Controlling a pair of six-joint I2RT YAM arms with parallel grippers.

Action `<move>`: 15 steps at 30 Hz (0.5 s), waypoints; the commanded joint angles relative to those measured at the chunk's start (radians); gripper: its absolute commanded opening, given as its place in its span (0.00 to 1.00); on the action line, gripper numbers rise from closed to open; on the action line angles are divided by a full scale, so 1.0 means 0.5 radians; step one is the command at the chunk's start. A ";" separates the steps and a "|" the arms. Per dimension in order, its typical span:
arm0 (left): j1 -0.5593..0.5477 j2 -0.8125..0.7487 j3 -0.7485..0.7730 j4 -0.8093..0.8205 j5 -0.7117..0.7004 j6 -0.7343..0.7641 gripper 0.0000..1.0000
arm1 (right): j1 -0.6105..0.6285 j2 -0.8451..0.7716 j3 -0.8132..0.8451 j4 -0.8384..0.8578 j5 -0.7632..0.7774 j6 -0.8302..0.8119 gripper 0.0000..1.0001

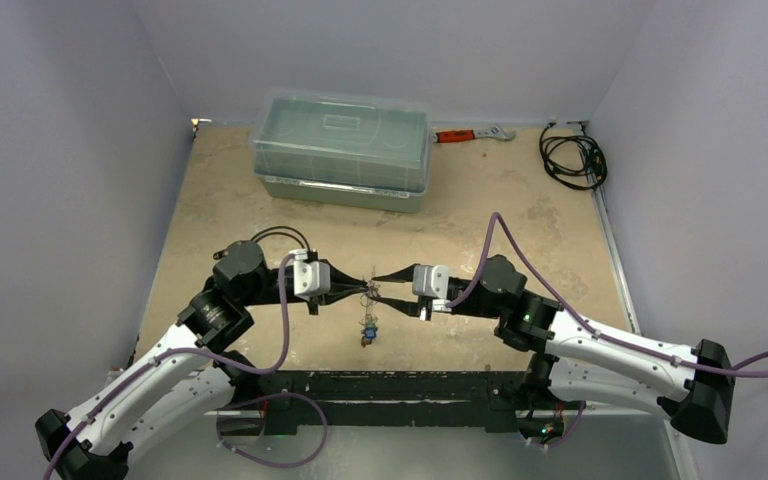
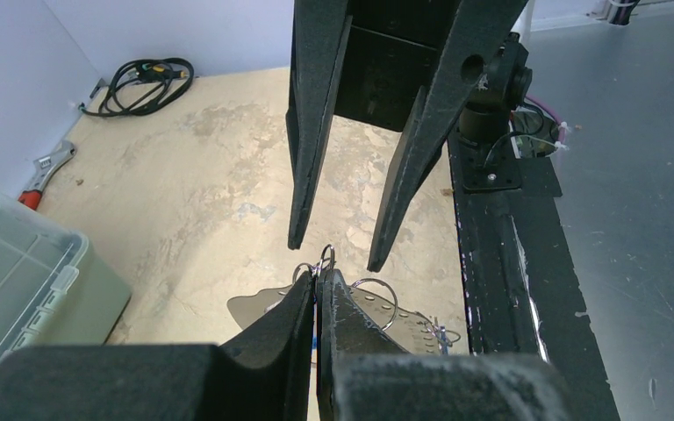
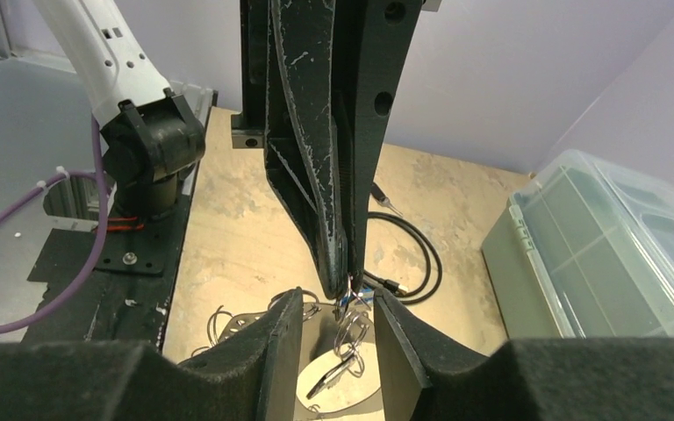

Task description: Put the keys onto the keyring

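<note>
Beige table (image 1: pixel 210 220); closed clear bin (image 1: pixel 341 150); keys (image 1: pixel 368 330) outside it.

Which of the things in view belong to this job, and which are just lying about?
Job: keys, keyring.
Lying about: bin, wrench, cable.

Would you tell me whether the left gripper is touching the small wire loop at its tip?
Touching. The left wrist view shows the left gripper shut, with the small wire loop pinched between its jaws and poking out above them.
</note>
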 commanded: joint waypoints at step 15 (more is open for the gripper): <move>0.002 0.009 0.097 0.107 0.023 -0.001 0.00 | 0.001 0.102 0.115 0.031 0.149 -0.028 0.02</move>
